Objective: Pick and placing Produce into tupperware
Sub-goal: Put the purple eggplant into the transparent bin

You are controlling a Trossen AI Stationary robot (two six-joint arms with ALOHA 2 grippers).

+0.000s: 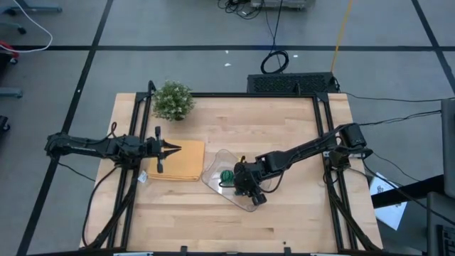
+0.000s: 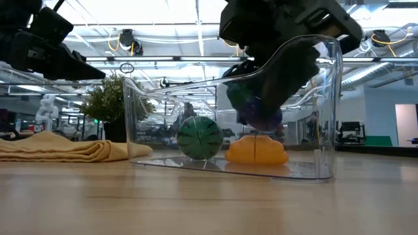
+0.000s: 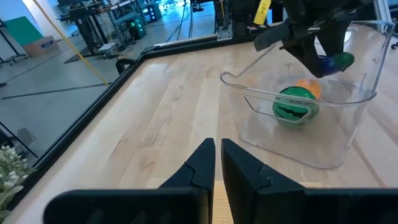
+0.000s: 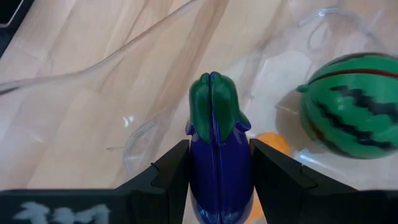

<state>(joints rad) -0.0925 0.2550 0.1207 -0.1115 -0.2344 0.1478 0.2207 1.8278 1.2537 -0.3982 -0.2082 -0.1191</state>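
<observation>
The clear tupperware (image 1: 213,171) stands on the wooden table's middle, its bottom on the wood. Inside it, a green striped ball (image 2: 199,137) and an orange oval (image 2: 257,150) rest on its floor. My right gripper (image 4: 214,155) is shut on the blue-purple piece with a green cap (image 4: 213,106), inside the tupperware's walls just above the orange oval (image 4: 273,142). The ball (image 4: 351,106) lies beside it. My left gripper (image 3: 217,163) is shut and empty over the tan pad (image 1: 178,162), left of the tupperware (image 3: 311,146). My right gripper pinches the blue-purple piece by its two sides (image 4: 200,171) between its two fingers (image 4: 174,165). The green cap end (image 4: 213,99) sticks out past the fingertips. The fingers slant down from the table's right side and lie along the piece. It hangs clear above the tupperware's floor (image 2: 261,111).
A leafy potted plant (image 1: 173,99) stands at the table's far left corner. The folded tan pad (image 2: 59,149) lies left of the tupperware. Black frame rails (image 1: 323,121) run along the table's left, right and far sides. Bare wood lies near the front edge.
</observation>
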